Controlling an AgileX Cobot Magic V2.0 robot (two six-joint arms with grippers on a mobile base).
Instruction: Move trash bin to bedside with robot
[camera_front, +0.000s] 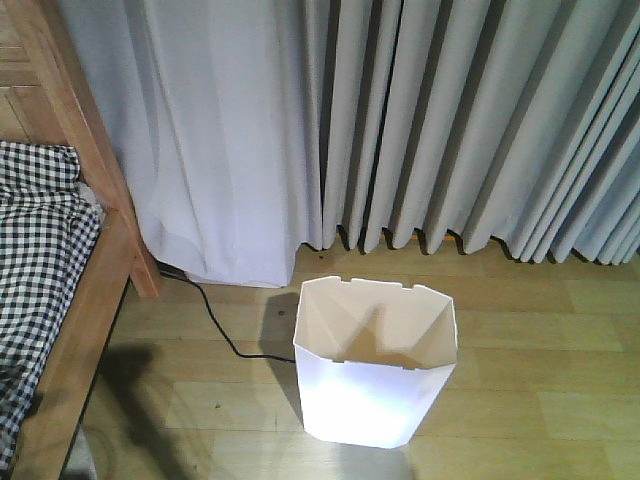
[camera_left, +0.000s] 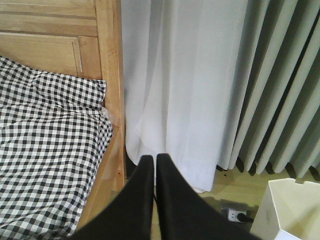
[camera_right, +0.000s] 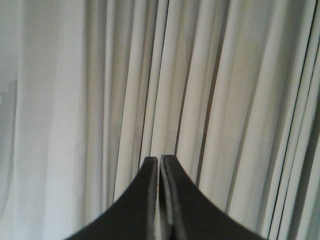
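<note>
The white faceted trash bin (camera_front: 375, 360) stands upright on the wooden floor, right of the bed and in front of the curtain; its corner shows in the left wrist view (camera_left: 290, 210). The wooden bed frame (camera_front: 95, 190) with black-and-white checked bedding (camera_front: 35, 240) is at the left, also in the left wrist view (camera_left: 112, 75). My left gripper (camera_left: 154, 159) is shut and empty, pointing at the gap between the bed post and the curtain. My right gripper (camera_right: 160, 160) is shut and empty, facing the curtain. Neither arm shows in the front view.
Grey pleated curtains (camera_front: 450, 120) hang across the back down to the floor. A black cable (camera_front: 215, 325) runs over the floor between the bed post and the bin. A white socket box (camera_left: 234, 215) with a plug lies on the floor near the bin.
</note>
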